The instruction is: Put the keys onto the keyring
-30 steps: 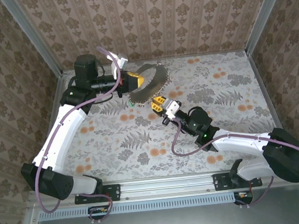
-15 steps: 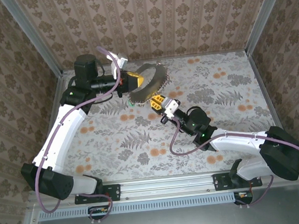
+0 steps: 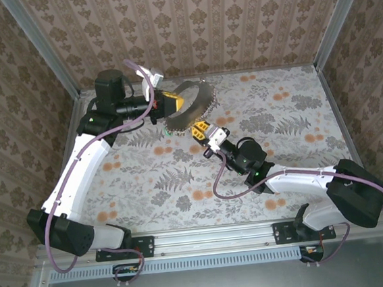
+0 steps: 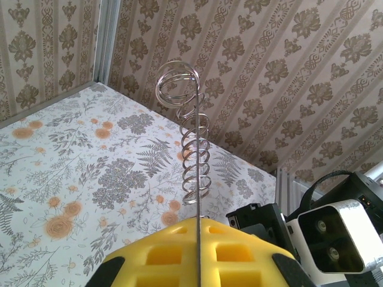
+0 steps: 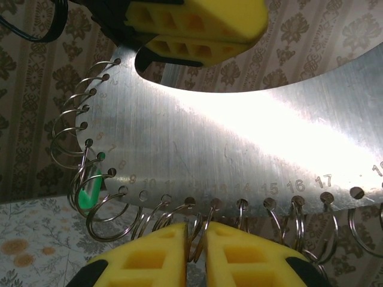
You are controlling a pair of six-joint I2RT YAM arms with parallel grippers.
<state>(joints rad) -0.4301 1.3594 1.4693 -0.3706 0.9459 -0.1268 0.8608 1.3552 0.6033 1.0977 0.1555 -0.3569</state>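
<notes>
So the keyring [image 5: 239, 137] was basically a stiff curved metal plate w/ numbered holes along the rim and a thin wire loop thru each, held up over the back of the worktop [image 3: 294, 154]. The left pincer [image 4: 198, 230] was pressed together on the plate's edge, carrying it. The right pincer [image 5: 199, 230] sat just under the rim, pads nearly together w/ one wire loop [image 5: 194, 242] in the slit, not yet pinched. The only key I could spot was a green key [image 5: 90, 188] hanging on a loop at the low-number end. IMO the plate is rigid and slick, and the loops are light, springy and prob quick to twist away, so grab a loop low down, not the plate. Neighbouring loops crowded in on both sides and the left pincer's fingers sat right above, so not much room
</notes>
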